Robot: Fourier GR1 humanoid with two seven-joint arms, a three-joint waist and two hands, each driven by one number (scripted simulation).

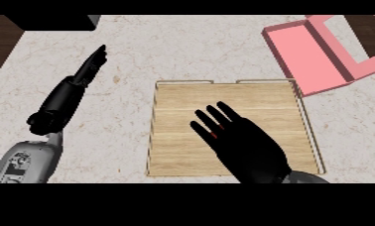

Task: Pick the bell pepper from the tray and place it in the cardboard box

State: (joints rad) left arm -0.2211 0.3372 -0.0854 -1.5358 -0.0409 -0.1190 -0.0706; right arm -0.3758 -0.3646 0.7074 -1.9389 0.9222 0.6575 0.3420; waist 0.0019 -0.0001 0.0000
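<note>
Head view, looking steeply down. Counter point(183, 46): pale marbled top filling most of the field; dark strips of floor show at the upper L and upper R corners. Tray point(176, 121): light wood, rectangular, low rim, with two handle slots along its far edge; it sits centre-R on the counter, near the lower edge. Box point(311, 56): pink (not the brown of plain cardboard), open, with its lid flap standing up on the far R side; it lies at the upper R, just beyond the tray's far R corner, set at an angle to the tray.

Right hand point(245, 145): black, entering from the lower edge, palm down over the middle of the tray w/ fingers point(216, 116) straight and spread, pointing toward the far L. Small bits of red show between and under the fingers at approx. mid-tray; this is presumably the bell pepper point(213, 134), still on the tray and almost wholly hidden by the hand. The hand is not curled round it; whether the fingers touch it cannot be told.

Left hand point(92, 66): black, seen edge-on over bare counter well L of the tray, fingers straight and together, pointing away; it holds nothing. Its grey forearm point(29, 160) shows at the lower L corner.
</note>
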